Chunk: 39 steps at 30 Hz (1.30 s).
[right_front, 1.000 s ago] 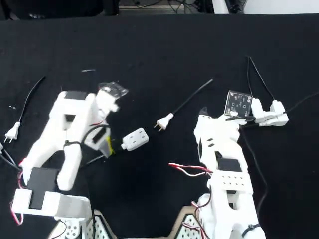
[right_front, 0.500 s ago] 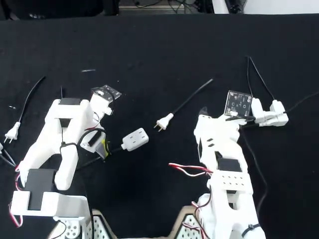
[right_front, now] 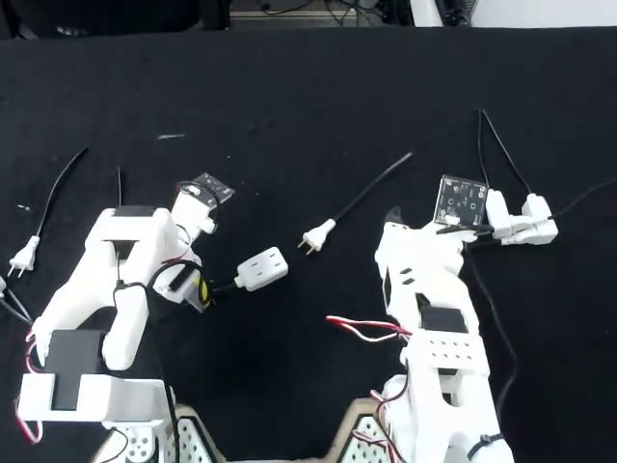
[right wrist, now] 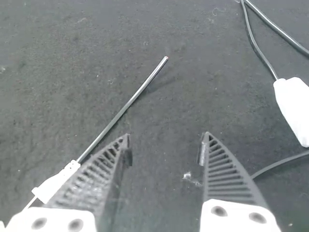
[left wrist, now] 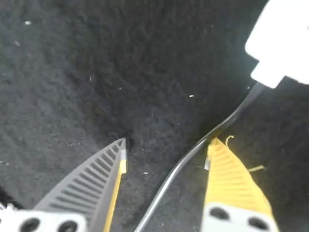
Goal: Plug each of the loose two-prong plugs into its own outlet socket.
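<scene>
**Though set up, nothing clearly mated yet**

By my reckoning most work is left. One two-prong plug (right_front: 316,236) lies loose on the table (right_front: 308,96) near the unfilled outlet socket (right_front: 262,270), and another plug (right_front: 21,258) sits far left. My left pincer (left wrist: 167,141) is spread astride the socket's cord (left wrist: 186,157), plain from its wrist but masked by the arm from above. The right pincer (right wrist: 166,135) is spread and empty.

left gripper (left wrist: 167,143): cord (left wrist: 227,121) of outlet socket (left wrist: 285,43) crosses its finger gap | right gripper (right wrist: 166,137): bare table (right wrist: 164,96) between spread fingers (right wrist: 227,179), loose plug (right wrist: 53,183) beside one
</scene>
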Tool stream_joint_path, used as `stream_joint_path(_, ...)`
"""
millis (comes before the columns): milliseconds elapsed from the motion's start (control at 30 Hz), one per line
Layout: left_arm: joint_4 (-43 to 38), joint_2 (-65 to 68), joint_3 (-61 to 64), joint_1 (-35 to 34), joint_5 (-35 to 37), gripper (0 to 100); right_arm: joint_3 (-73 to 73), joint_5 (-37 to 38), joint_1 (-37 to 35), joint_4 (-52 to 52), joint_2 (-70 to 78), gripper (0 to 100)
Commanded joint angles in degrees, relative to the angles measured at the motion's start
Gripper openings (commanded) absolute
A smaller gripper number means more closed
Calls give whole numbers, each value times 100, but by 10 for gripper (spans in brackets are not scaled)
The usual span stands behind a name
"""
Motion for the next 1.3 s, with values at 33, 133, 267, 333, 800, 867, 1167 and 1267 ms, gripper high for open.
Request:
stream_joint_path(33, -246, -193, -84, -277, -62, 264, -303, -35, -114, -176, -189, 219)
stream_joint_path(133, -281, -193, -110, -453, -158, 264, -303, -35, -114, -176, -189, 219)
stream_joint_path(267, -264, -141, -48, -593, -703, 263, -303, -35, -114, -176, -189, 219)
stream_joint_path(333, -273, -141, -92, -725, -774, 263, -303, -35, -114, -176, -189, 219)
stream_joint_path(800, -281, -193, -505, -1121, -747, 263, -286, -35, -114, -176, -189, 219)
stream_joint_path(867, -378, -141, -576, -1130, -747, 263, -286, -35, -114, -176, -189, 219)
stream_joint_path(1167, -721, -193, -585, -1253, -738, 263, -277, -35, -114, -176, -189, 219)
stream_joint_path(1267, -211, -229, -796, -1262, -738, 263, -277, -35, -114, -176, -189, 219)
